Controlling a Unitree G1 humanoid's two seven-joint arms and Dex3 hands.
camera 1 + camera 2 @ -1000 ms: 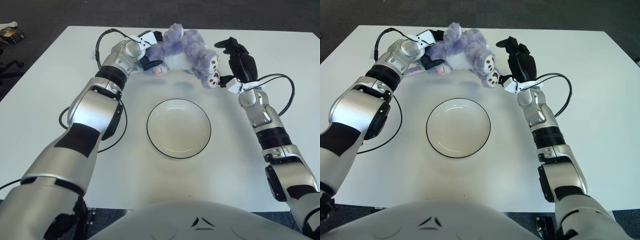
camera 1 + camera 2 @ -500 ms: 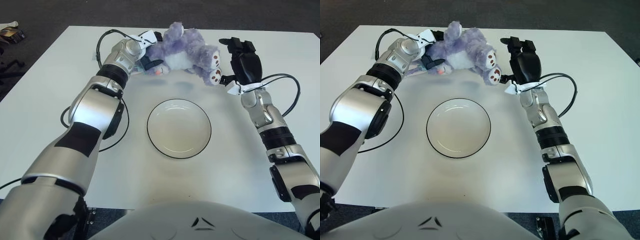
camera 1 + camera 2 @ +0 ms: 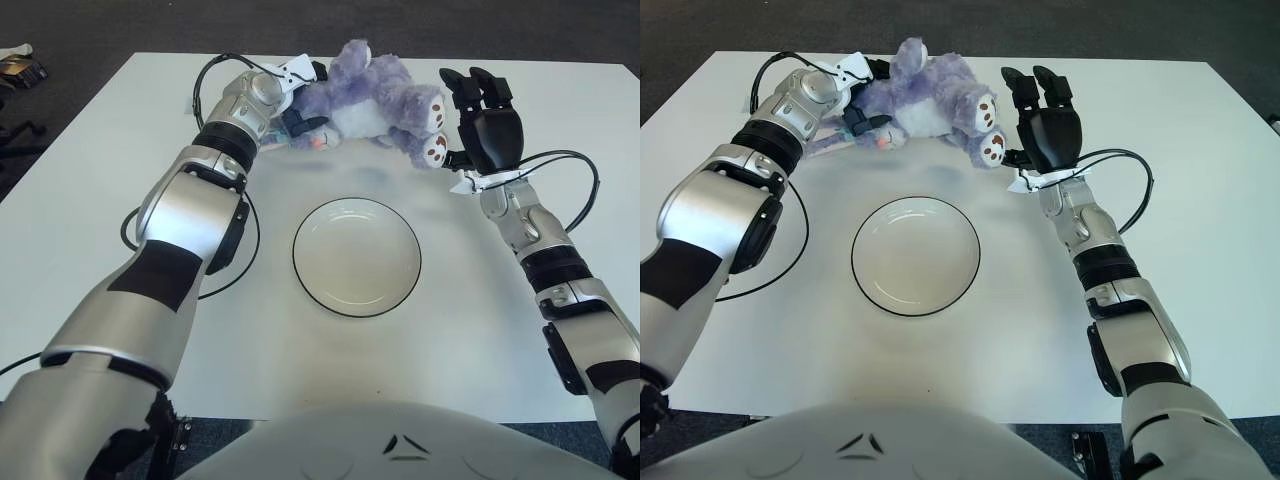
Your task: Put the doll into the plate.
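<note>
Purple doll [image 3: 372,100] at far edge of tabletop [image 3: 90,200], beyond empty plate [image 3: 356,256] — appears slightly lifted, cannot confirm. Left robot hand [image 3: 300,105] clenched on doll's head end; right robot hand [image 3: 478,115] just beside its feet, fingers spread, holding nothing. Judgement: plush — light, soft, floppy, not fragile; will sag unless squeezed from both ends or gripped at torso. Versus a second ago: right robot hand closer to feet and more upright; doll shifted little.
</note>
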